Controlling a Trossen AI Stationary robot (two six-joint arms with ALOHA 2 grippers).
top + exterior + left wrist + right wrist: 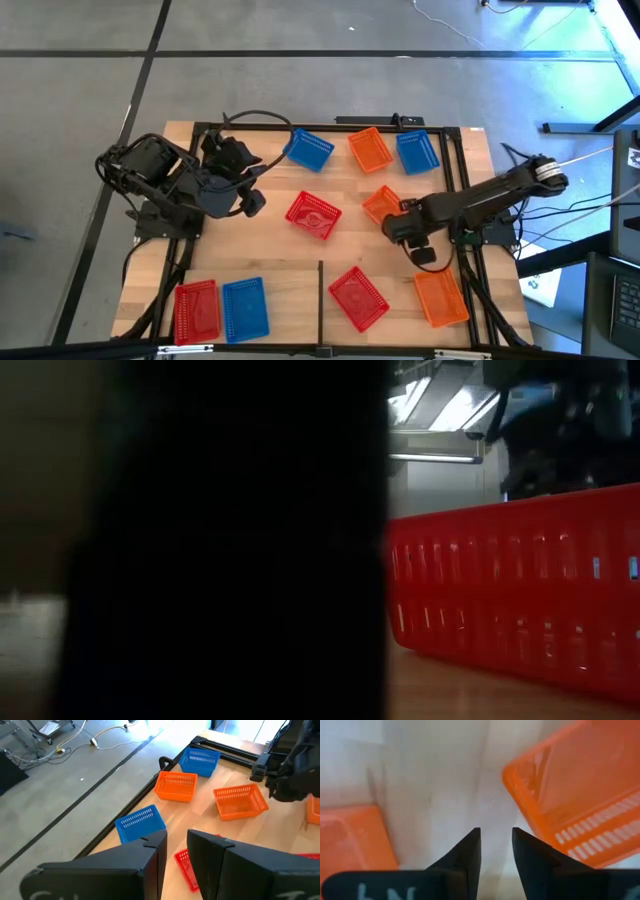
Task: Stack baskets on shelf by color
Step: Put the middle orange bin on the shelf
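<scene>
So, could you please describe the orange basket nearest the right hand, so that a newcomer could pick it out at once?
Start at the wooden table and find the right arm reaching in from the right. The orange basket lies tilted just beyond the right hand, near the table's middle. Of the three orange ones, it alone is by the hand; the others lie at the far edge and the near right corner.
</scene>
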